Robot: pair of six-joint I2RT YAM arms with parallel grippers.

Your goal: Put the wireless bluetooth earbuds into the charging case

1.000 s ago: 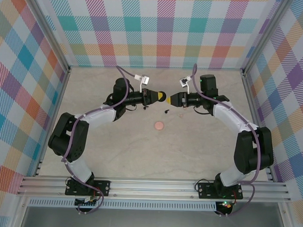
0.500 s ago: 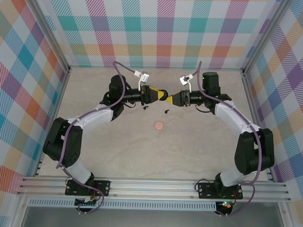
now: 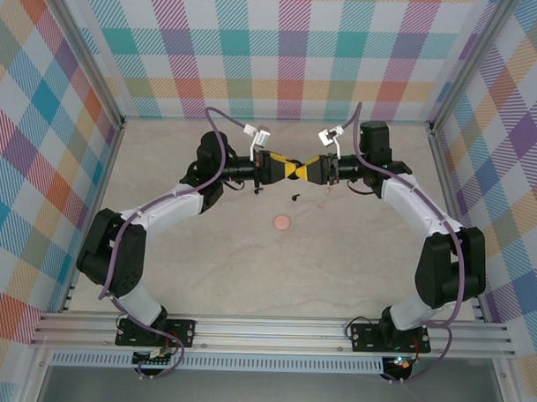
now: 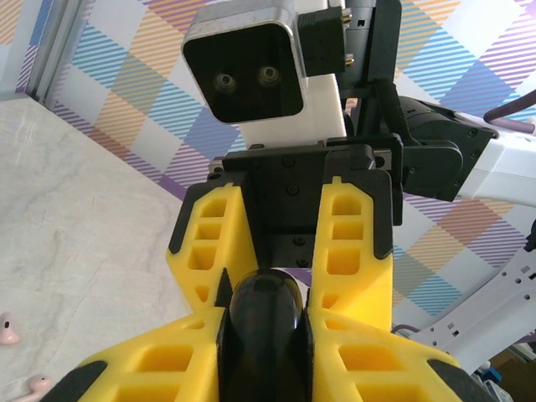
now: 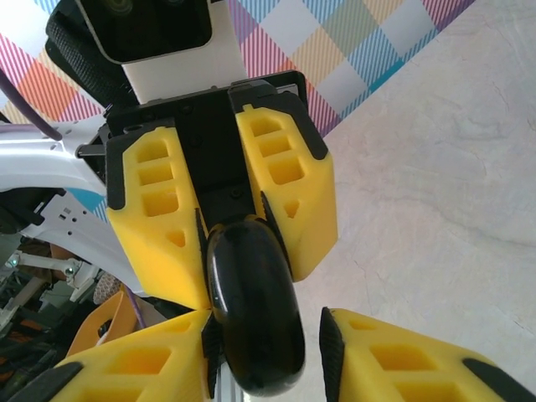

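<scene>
Above the table's far middle, my left gripper [image 3: 289, 169] is shut on a glossy black round charging case [image 4: 264, 331]. My right gripper [image 3: 299, 170] faces it tip to tip, its jaws open around the same case [image 5: 251, 310]. In the right wrist view one of its fingers touches the case and a narrow gap shows at the other finger [image 5: 335, 343]. Two black earbuds [image 3: 257, 188] [image 3: 294, 197] lie on the table below the grippers. Two pale pink earbuds [image 4: 7, 328] [image 4: 38, 387] lie at the lower left of the left wrist view.
A pink round case [image 3: 282, 223] lies flat on the table's middle, nearer the arms. Plaid walls stand on three sides, with metal posts [image 3: 438, 136] at the far corners. The pale tabletop [image 3: 274, 281] stretches in front of the pink case.
Both grippers moved toward each other until their tips interlock. The right gripper slid over the black case and its jaws narrowed. The left gripper kept its hold.
</scene>
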